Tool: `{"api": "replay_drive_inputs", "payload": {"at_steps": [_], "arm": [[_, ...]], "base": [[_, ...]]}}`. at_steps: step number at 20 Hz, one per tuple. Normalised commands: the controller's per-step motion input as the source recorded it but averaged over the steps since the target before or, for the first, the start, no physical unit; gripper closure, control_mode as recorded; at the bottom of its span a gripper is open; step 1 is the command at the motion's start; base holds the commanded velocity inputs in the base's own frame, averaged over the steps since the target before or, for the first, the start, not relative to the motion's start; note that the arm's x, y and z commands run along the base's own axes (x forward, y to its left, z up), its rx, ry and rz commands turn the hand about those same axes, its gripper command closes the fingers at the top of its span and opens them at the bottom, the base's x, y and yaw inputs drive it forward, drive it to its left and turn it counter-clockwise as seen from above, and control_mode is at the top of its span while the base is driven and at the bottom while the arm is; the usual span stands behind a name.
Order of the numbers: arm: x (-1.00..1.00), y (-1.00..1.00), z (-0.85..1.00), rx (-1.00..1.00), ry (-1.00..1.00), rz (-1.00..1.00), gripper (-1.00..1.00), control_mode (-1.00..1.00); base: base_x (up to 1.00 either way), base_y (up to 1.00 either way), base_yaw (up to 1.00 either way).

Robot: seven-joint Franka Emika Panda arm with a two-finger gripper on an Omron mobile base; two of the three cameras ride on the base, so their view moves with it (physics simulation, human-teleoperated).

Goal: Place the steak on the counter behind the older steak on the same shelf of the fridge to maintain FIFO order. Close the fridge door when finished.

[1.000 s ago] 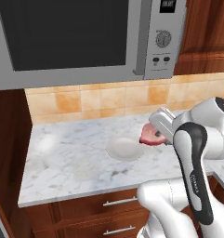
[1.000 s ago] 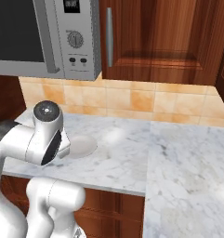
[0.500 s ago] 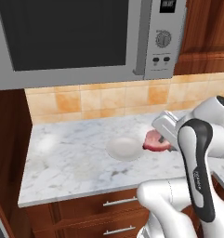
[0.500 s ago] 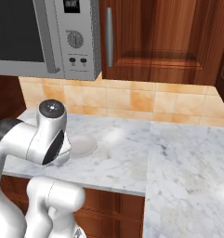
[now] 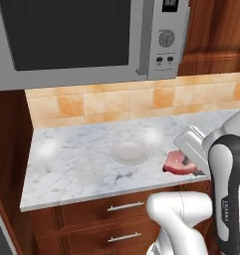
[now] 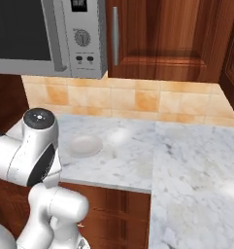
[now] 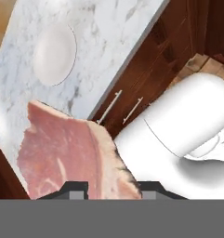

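My gripper (image 5: pixel 185 162) is shut on the steak (image 5: pixel 177 163), a pinkish-red raw slab with a paler edge, held just above the front edge of the marbled counter (image 5: pixel 76 159). In the hand view the steak (image 7: pixel 71 153) hangs between the two dark fingertips (image 7: pixel 78 188), over the counter (image 7: pixel 108 51) edge and the wooden drawers (image 7: pixel 146 79). The right base view has the counter (image 6: pixel 186 160) running on to the right. The fridge, its door, the shelf and the older steak are out of view.
A small white dish (image 5: pixel 128 151) sits mid-counter, left of the steak, and also appears as the dish (image 6: pixel 85 145) and the dish (image 7: pixel 55 53). A steel microwave (image 5: pixel 81 40) hangs above, with wooden cabinets (image 6: pixel 167 39) beside it. Drawers with silver handles (image 5: pixel 125 205) lie below.
The gripper has carried the steak right and down, from over the counter near the dish out to its front edge. The dish has stayed put.
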Motion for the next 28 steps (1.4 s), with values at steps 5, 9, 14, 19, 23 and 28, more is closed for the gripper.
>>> {"api": "replay_drive_inputs", "payload": {"at_steps": [5, 9, 14, 19, 23, 28], "arm": [[0.0, 0.0, 0.0, 0.0, 0.0, 0.0, 1.0, 1.0], [0.0, 0.0, 0.0, 0.0, 0.0, 0.0, 1.0, 1.0], [0.0, 0.0, 0.0, 0.0, 0.0, 0.0, 1.0, 1.0], [0.0, 0.0, 0.0, 0.0, 0.0, 0.0, 1.0, 1.0], [0.0, 0.0, 0.0, 0.0, 0.0, 0.0, 1.0, 1.0], [0.0, 0.0, 0.0, 0.0, 0.0, 0.0, 1.0, 1.0]], "base": [[-1.0, 0.08, -0.07], [-0.97, 0.49, 0.03], [-0.79, 0.78, 0.25], [-0.64, 0.66, 0.42], [-0.84, 0.7, 0.41], [-0.73, 0.67, 0.42]]}}
